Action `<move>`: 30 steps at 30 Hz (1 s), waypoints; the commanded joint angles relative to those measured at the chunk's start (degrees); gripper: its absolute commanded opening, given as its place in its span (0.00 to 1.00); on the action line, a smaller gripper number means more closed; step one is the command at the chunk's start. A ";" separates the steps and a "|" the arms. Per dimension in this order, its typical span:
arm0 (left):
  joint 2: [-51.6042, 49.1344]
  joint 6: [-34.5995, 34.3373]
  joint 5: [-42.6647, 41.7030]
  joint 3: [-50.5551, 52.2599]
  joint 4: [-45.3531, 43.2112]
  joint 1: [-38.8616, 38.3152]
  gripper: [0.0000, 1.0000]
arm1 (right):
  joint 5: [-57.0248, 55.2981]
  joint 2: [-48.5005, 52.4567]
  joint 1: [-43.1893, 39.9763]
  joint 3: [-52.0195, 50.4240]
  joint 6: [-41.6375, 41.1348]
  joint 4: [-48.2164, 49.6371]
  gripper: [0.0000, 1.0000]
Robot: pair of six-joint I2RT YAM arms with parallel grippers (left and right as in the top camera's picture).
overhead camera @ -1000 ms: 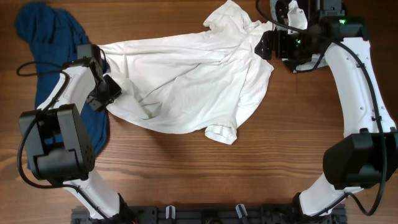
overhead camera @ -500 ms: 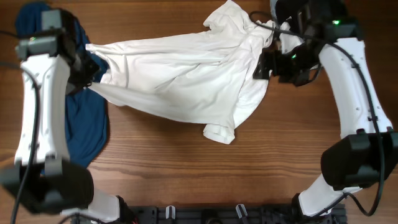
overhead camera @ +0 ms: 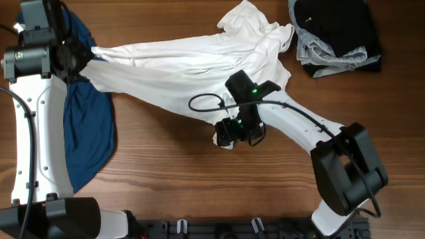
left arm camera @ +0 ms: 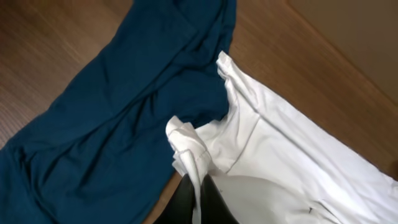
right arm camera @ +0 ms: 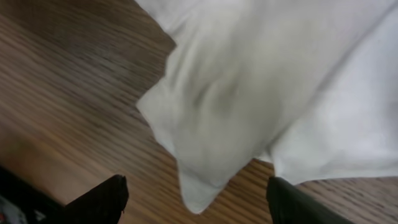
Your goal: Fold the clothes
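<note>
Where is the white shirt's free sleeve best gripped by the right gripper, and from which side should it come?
Probably grip the sleeve of the white shirt at its hem corner, coming straight down from above. It lies flat on the table in a point, and the open right gripper straddles it.

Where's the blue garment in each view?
Overhead: blue garment lies at the left side, below the stretched end of the white shirt.
Left wrist: it fills the upper left, with the shirt lying over its right edge.
Right wrist: not in it.
Shared landmark: the white shirt, visible in all three views.
</note>
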State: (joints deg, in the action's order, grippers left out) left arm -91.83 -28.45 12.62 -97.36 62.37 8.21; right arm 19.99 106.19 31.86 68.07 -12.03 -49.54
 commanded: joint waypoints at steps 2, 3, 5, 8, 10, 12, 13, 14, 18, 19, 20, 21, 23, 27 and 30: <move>0.42 1.25 1.77 -3.74 -0.26 -0.04 0.04 | -5.03 0.48 0.07 -1.03 -3.15 3.50 0.70; 0.61 1.27 1.79 -4.66 0.17 -0.04 0.04 | -6.25 0.48 0.07 -1.03 -3.26 3.50 0.70; 1.44 2.05 1.84 -6.64 0.09 -0.02 0.04 | -8.31 0.48 -0.09 -1.03 -4.70 3.80 0.74; 2.21 2.99 2.21 -9.92 0.15 -0.02 0.04 | -7.96 0.48 -1.01 -1.03 -4.90 3.93 0.77; 1.95 2.99 2.01 -9.90 0.81 -0.04 0.04 | -8.00 0.48 -1.60 -1.03 -4.44 4.09 0.77; 1.33 2.99 2.03 -9.90 1.07 -0.04 0.04 | -8.02 0.66 -1.49 -1.07 -4.44 4.79 0.76; 1.11 3.02 2.45 -9.90 0.72 -0.04 0.04 | -8.02 1.22 -1.49 -1.07 -4.46 5.22 0.76; 1.11 3.19 3.13 -9.90 -0.07 -0.02 0.04 | -8.04 2.23 -1.51 -1.07 -4.46 5.60 0.76; 1.14 4.55 6.62 -9.90 -2.69 0.02 0.04 | -8.04 5.27 -1.51 -1.07 -4.44 6.10 0.75; 1.11 4.79 6.78 -9.90 -3.17 0.39 0.04 | -8.04 5.27 -1.51 -1.07 -4.39 6.23 0.76; 1.11 5.16 6.78 -9.90 -3.74 0.98 0.04 | -8.04 5.27 -1.51 -1.07 -4.42 6.36 0.77; 1.11 5.14 6.75 -9.90 -4.17 1.70 0.04 | -8.04 5.27 -1.51 -1.07 -4.42 6.51 0.77; 1.11 5.14 6.75 -9.90 -4.74 3.23 0.04 | -8.04 5.27 -1.55 -1.07 -4.44 6.93 0.77; 1.07 5.14 5.86 -9.90 -4.59 4.98 0.04 | -8.02 5.25 -1.95 -0.50 -3.91 7.10 0.79; 1.05 5.11 3.43 -9.90 -4.28 4.92 0.04 | -8.00 5.25 -1.95 0.13 -3.54 6.97 0.79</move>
State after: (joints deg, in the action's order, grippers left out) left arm -90.96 -24.25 17.06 -106.10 58.26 12.78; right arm 12.84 109.40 30.26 67.70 -16.27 -43.20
